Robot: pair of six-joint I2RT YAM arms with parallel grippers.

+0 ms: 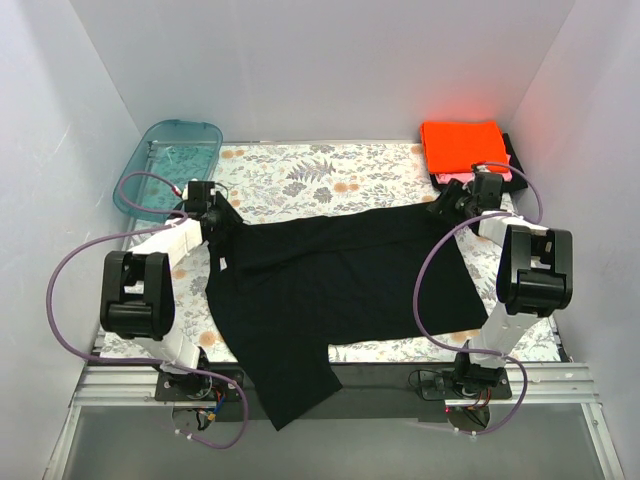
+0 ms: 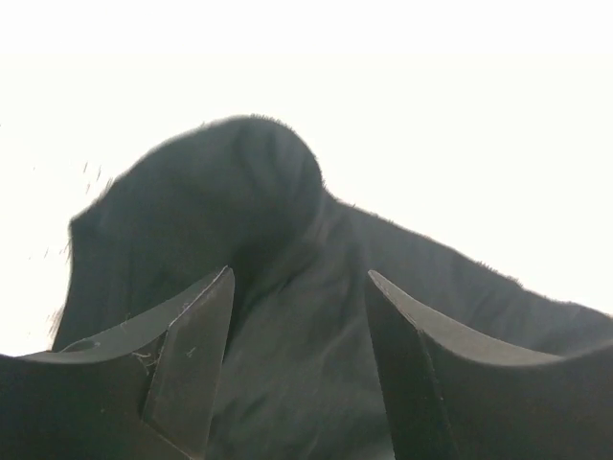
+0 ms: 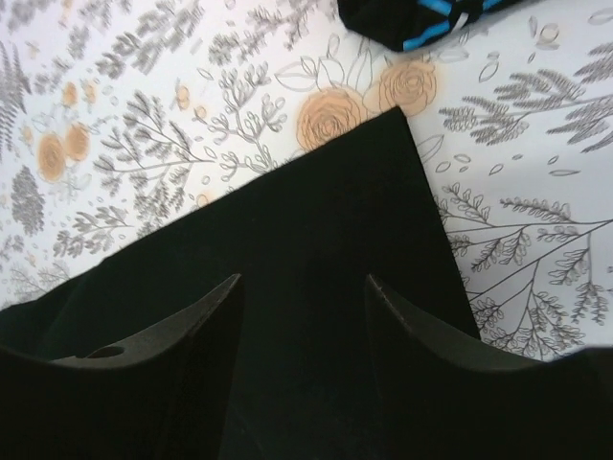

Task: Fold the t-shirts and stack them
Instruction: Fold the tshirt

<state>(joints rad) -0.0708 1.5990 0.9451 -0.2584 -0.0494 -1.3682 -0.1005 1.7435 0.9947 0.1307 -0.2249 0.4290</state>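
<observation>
The large black t-shirt [image 1: 335,285] lies spread on the floral tablecloth, and one part hangs over the near edge. My left gripper [image 1: 218,218] is open at the shirt's far left corner. In the left wrist view its jaws [image 2: 299,283] stand apart over bunched black cloth [image 2: 220,201]. My right gripper [image 1: 447,207] is open at the far right corner. Its jaws [image 3: 302,285] are spread above the flat shirt corner [image 3: 364,182]. The folded orange t-shirt [image 1: 462,145] tops a stack at the back right, over a pink edge [image 1: 500,176] and the black shirt with the light-blue mark [image 3: 412,24].
A teal see-through tub [image 1: 170,165] stands at the back left. White walls close in the back and both sides. The floral tablecloth [image 1: 330,175] shows behind the shirt. A metal rail [image 1: 560,385] runs along the near edge. Purple cables loop beside both arms.
</observation>
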